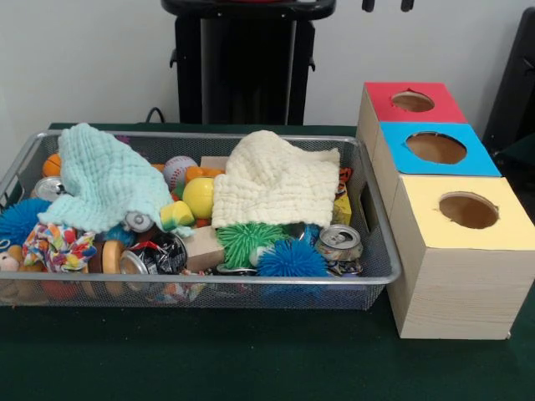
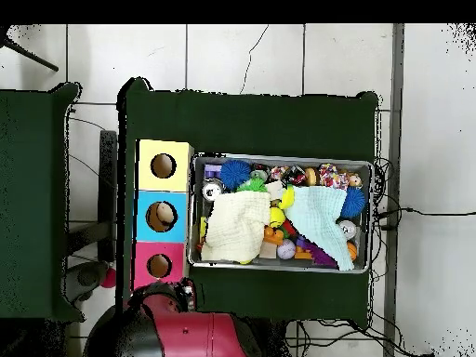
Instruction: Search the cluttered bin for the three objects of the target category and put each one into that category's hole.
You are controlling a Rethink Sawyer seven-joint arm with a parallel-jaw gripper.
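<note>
The wire mesh bin [image 1: 380,280] sits on the green table, packed with clutter; it also shows in the overhead view [image 2: 284,158]. An orange black-striped plush [image 1: 345,175] peeks out at the right end of a cream cloth [image 1: 272,180]. A small tan plush [image 1: 8,261] lies at the bin's left front corner. No yellow duck shows clearly. The red-topped box's hole [image 1: 412,101] is farthest from the camera in the front view; it also shows in the overhead view [image 2: 159,267]. My gripper [image 1: 387,5] shows only two separated tips at the top edge, above the red box, empty.
A mint cloth [image 1: 104,180] and the cream cloth cover much of the bin. Around them lie spiky green [image 1: 247,241] and blue [image 1: 291,261] balls, a yellow ball [image 1: 198,197], cans [image 1: 338,242] and a wooden block. The blue-topped [image 1: 436,148] and yellow-topped [image 1: 468,210] boxes stand nearer the camera.
</note>
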